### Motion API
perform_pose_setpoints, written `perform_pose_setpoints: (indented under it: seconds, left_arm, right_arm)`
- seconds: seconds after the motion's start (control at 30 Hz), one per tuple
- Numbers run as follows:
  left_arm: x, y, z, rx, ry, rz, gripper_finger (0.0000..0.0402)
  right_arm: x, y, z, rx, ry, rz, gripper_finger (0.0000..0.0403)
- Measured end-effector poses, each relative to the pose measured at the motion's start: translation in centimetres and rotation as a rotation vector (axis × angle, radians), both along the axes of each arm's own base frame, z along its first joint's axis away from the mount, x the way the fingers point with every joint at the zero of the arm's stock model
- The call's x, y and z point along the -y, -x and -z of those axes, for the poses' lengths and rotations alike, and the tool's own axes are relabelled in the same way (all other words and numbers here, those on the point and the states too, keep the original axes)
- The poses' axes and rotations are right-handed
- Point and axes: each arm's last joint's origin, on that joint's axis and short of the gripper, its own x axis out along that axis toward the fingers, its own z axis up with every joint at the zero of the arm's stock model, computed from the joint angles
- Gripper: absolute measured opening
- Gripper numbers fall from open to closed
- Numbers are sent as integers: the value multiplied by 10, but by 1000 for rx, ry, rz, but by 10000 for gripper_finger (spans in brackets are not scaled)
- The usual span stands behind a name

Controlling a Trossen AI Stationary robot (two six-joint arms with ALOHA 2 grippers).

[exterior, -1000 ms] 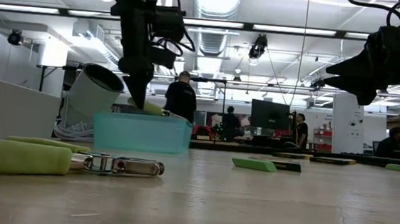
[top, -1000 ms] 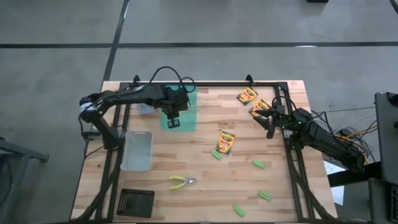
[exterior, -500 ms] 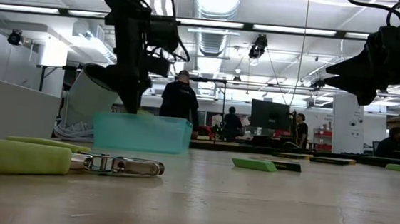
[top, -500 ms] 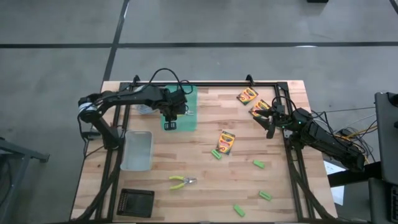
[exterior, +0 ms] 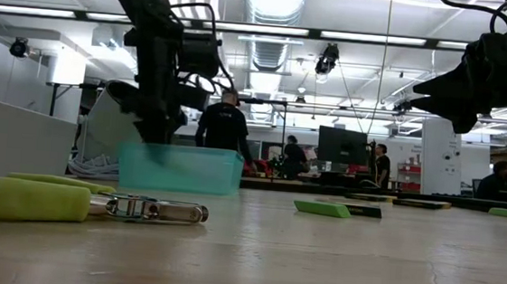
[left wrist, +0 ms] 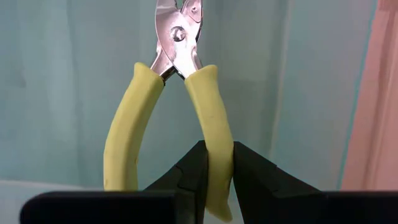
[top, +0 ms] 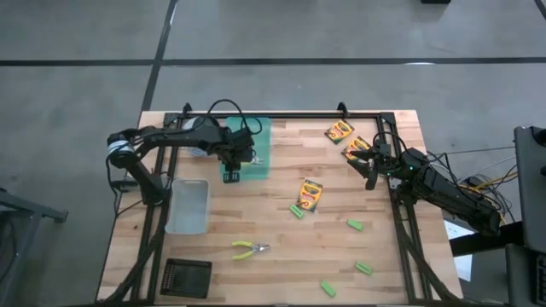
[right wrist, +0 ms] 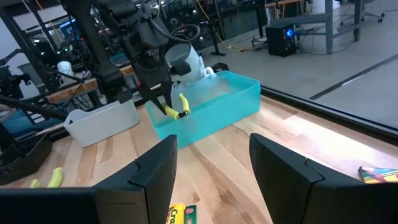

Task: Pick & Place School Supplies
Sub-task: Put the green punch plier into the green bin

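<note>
pliers (left wrist: 180,93) held by handle, nose away from left pincer (left wrist: 216,180)

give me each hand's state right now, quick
Left hand: shut on one handle of the small pliers with yellow-green handles, over the teal bin.
Right hand: open, holding nothing, at the table's right edge.

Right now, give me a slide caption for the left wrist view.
Left hand pinching one yellow-green handle of the pliers over the teal bin.
</note>
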Motion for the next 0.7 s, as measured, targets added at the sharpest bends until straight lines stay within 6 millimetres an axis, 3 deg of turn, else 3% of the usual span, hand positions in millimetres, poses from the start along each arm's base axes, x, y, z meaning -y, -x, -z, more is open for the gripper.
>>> perform_pose_setpoints:
  seconds: [0.7]
  left_arm:
    - [-2,2,3,27,71,-20,69]
  right_arm:
    - [0,0,0,0,0,0,196]
